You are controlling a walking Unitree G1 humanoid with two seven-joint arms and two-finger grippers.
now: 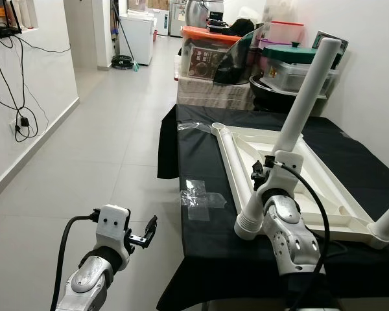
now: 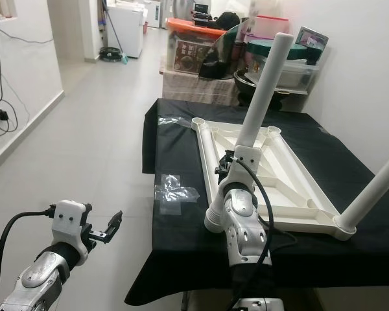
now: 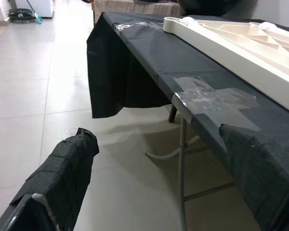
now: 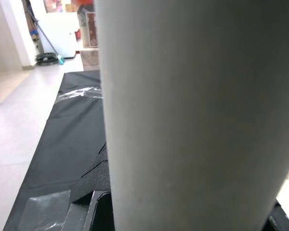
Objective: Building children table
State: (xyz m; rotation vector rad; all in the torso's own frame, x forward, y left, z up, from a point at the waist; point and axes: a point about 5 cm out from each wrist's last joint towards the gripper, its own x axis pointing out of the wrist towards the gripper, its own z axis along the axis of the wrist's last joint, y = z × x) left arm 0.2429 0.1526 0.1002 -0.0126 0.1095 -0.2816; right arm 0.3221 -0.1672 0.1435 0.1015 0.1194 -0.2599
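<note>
1. The tabletop (image 1: 324, 194) of the children table lies upside down on the worktop (image 1: 207, 259), which has a black cloth over it. It sits toward your right side of the worktop, with the ribbed underside facing up.
2. One leg (image 1: 292, 133) is at the near left corner of the tabletop. It leans and is not upright, with its ribbed foot end low at the corner. A second leg (image 2: 369, 194) stands already in the near right corner socket.
3. Your right gripper (image 1: 262, 170) is at the leaning leg, in its lower part. In the right wrist view the leg (image 4: 192, 115) passes directly before the camera, so I judge the gripper is clamped on it, but the fingers themselves are mostly hidden.
4. Your left gripper (image 1: 146, 234) hangs over the floor (image 1: 104, 162), beside the worktop edge and apart from it. Its fingers (image 3: 62, 178) are spread and hold nothing.
5. The two far corner sockets (image 2: 201, 122) look empty.
6. Pieces of clear tape (image 1: 198, 197) are stuck on the cloth near the left edge.
7. I judge the step in hand is fitting this leg into its socket. For the next move you need to bring the leg upright over the socket, then press or turn it until it is seated.
8. It may help to bring the left gripper up to steady the tabletop, because the tabletop could slide on the cloth.
</note>
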